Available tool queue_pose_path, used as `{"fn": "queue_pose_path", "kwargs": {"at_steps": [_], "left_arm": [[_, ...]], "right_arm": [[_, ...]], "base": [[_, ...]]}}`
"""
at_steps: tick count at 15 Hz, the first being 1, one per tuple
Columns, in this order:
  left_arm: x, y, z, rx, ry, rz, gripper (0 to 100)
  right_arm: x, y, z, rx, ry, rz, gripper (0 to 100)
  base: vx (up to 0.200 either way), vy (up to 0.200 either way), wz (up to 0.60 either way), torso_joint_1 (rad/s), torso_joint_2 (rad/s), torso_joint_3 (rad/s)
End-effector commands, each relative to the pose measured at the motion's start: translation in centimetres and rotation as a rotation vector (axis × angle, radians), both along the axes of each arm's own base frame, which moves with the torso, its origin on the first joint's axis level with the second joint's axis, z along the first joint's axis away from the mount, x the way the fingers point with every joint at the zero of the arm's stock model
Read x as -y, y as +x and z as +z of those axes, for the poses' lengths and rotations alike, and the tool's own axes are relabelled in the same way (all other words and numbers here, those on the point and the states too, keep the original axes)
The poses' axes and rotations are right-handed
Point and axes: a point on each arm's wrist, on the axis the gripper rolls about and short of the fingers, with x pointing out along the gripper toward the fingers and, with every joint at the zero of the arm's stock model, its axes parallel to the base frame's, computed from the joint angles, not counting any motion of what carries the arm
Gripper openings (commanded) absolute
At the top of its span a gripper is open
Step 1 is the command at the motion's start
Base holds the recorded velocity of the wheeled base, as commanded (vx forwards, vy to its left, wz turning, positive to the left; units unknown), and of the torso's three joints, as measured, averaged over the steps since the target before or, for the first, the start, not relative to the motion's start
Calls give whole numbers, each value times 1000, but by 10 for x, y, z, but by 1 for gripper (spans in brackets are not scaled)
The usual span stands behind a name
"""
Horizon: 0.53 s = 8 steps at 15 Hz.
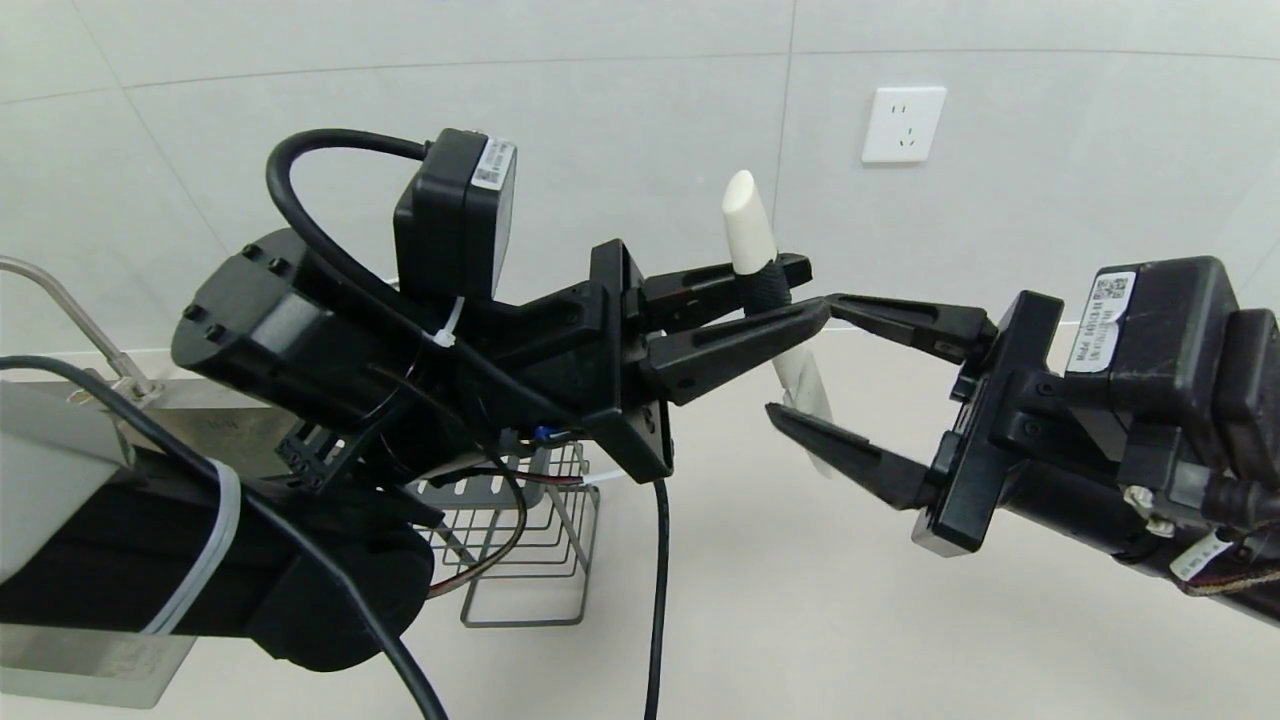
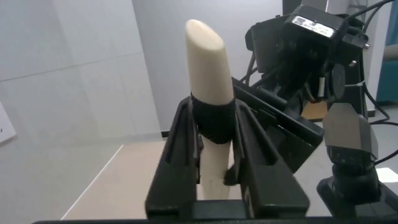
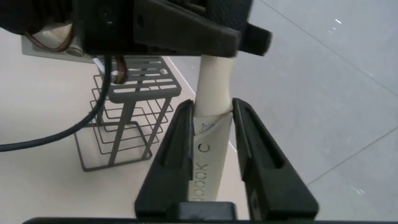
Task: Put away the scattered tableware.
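Note:
A white utensil [image 1: 748, 225] with a black band stands nearly upright in the air, its rounded handle end up. My left gripper [image 1: 770, 300] is shut on the black band [image 2: 214, 118]. The utensil's flat lower part [image 3: 208, 162] hangs between the fingers of my right gripper [image 1: 803, 355], which come in from the right, level with it. Those fingers [image 3: 180, 143] flank the flat part closely on both sides, and the head view shows a gap, so this gripper is open. The left gripper [image 3: 186, 31] sits just above the right one [image 3: 212, 109].
A grey wire rack [image 1: 530, 540] stands on the beige countertop [image 1: 850, 620] below the left arm, also seen as the rack [image 3: 124, 124]. A metal sink edge [image 1: 200, 425] lies at the left. A tiled wall with a socket [image 1: 903, 123] is behind.

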Motion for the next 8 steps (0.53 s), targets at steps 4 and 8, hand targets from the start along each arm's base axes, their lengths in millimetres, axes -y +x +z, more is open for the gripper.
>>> {"fn": "queue_pose_path", "kwargs": {"at_steps": [4, 8], "left_arm": [[-2, 2, 2, -22, -37, 68, 0], [-19, 4, 7, -43, -85, 190, 0]], "right_arm": [[-2, 1, -8, -27, -21, 3, 100], [4, -4, -8, -24, -13, -6, 100]], "base": [[0, 0, 0, 0, 0, 0], [0, 0, 0, 0, 0, 0]]}}
